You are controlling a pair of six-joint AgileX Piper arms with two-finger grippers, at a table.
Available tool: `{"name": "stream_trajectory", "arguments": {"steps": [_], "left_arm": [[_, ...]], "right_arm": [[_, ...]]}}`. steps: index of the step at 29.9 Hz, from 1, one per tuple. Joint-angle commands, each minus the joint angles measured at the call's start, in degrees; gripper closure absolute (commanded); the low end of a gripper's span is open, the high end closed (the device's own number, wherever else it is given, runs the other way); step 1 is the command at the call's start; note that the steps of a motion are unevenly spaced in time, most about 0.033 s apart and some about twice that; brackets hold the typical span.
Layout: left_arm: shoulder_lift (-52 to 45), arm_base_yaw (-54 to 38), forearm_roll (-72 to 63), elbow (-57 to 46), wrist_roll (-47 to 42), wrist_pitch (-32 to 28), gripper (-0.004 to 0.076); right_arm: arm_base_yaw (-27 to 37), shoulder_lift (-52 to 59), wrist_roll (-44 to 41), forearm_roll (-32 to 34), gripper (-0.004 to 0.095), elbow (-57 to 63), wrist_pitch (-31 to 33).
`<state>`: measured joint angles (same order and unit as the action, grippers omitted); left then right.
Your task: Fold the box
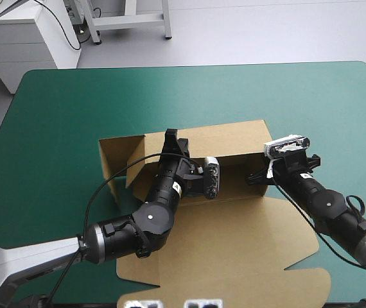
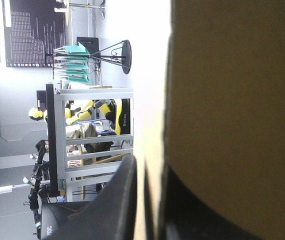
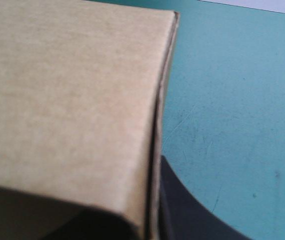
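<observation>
The brown box (image 1: 234, 237) lies mid-table, its wide lid panel flat toward the near edge. Its back wall (image 1: 225, 138) stands raised, and a side flap (image 1: 115, 160) leans out at the left. My left gripper (image 1: 170, 138) is at the back wall's top edge. In the left wrist view the left gripper (image 2: 150, 172) is shut on the box, a thin board edge between its black fingers (image 2: 120, 200). My right gripper (image 1: 255, 178) is at the box's right wall. In the right wrist view the right gripper (image 3: 150, 200) is shut on the box, with one finger (image 3: 182, 210) outside the wall.
The teal-green cover (image 1: 54, 128) shows to the left, right and far side of the box. The lid's front flaps (image 1: 234, 285) reach close to the table's near edge. The left arm crosses over the flat lid panel.
</observation>
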<state>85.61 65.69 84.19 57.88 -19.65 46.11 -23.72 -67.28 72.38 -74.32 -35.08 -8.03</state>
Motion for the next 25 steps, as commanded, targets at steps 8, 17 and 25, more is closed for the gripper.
{"name": "stream_trajectory", "arguments": {"steps": [8, 17, 25], "left_arm": [[-2.10, 0.16, 3.30, 1.36, -1.03, 1.26, 0.0137], [-2.10, 5.83, 5.53, 1.36, -1.03, 2.97, 0.0161], [-2.10, 14.55, 2.84, 1.36, -2.89, 12.62, 0.0164]], "right_arm": [[-0.02, 0.77, -0.12, 0.90, 0.0926, -1.56, 0.55], [0.10, -0.72, -0.95, -0.35, 0.0926, -1.84, -3.23], [0.10, -5.79, 0.13, -0.20, 0.0926, -4.33, -6.12]]}}
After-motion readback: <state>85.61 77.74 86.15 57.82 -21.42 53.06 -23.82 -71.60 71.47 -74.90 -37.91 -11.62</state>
